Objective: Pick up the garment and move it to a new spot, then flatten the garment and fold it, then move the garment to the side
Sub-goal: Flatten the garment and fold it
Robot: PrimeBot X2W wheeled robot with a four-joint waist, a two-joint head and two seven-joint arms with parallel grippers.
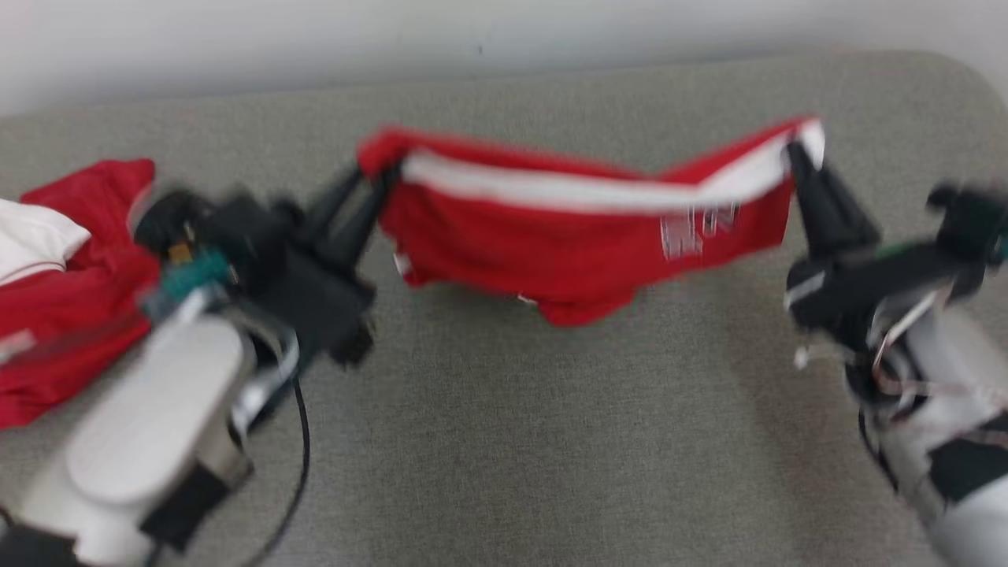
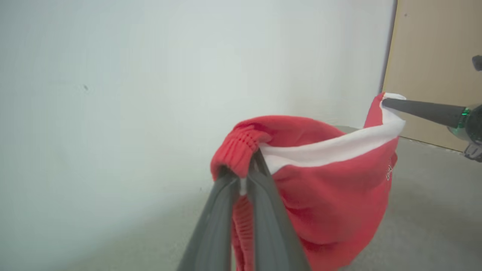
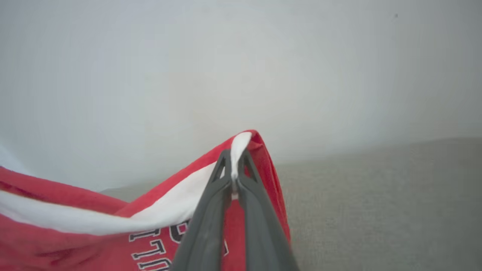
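Note:
A red garment (image 1: 575, 244) with a white band and white lettering hangs stretched above the grey table (image 1: 504, 441) between my two grippers. My left gripper (image 1: 379, 175) is shut on its left end, where a ribbed red cuff (image 2: 237, 148) bunches over the fingers (image 2: 263, 210). My right gripper (image 1: 797, 153) is shut on the right end at the white band (image 3: 235, 150). The garment's lower edge sags toward the table in the middle. In the left wrist view, the right gripper's finger (image 2: 421, 109) reaches in from the right to the far corner.
A second red and white garment (image 1: 63, 268) lies heaped at the table's left edge, beside my left arm. A pale wall (image 1: 315, 39) runs along the table's far side. A tan door panel (image 2: 437, 56) stands past the wall's corner.

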